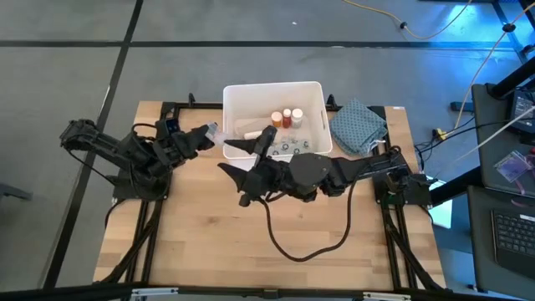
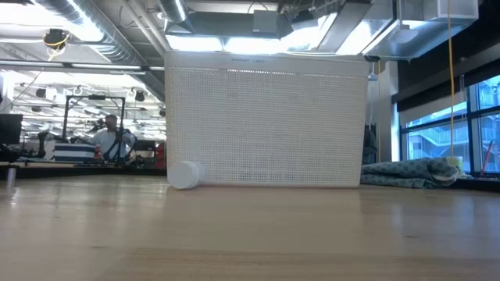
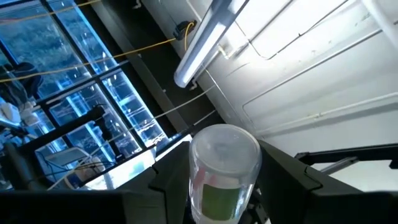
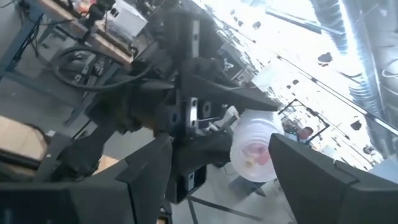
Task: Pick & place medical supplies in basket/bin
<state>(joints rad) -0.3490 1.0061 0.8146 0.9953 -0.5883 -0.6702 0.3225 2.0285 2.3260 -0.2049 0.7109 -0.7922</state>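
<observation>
Beside the white bin's (image 1: 311, 94) left rim, the left hand (image 1: 203, 134) clamps a clear white-capped bottle (image 3: 222, 174), its long axis along the fingers, cap outward. The right hand (image 1: 266, 142), over the bin's near edge, holds nothing.

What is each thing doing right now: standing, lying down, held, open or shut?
tub: upright, partly filled.
capped bottles: standing in tub.
white roll: lying in tub.
cloth: crumpled.
clear bottle: held.
left gripper: shut on clear bottle.
right gripper: fingers open, empty, above tub.
</observation>
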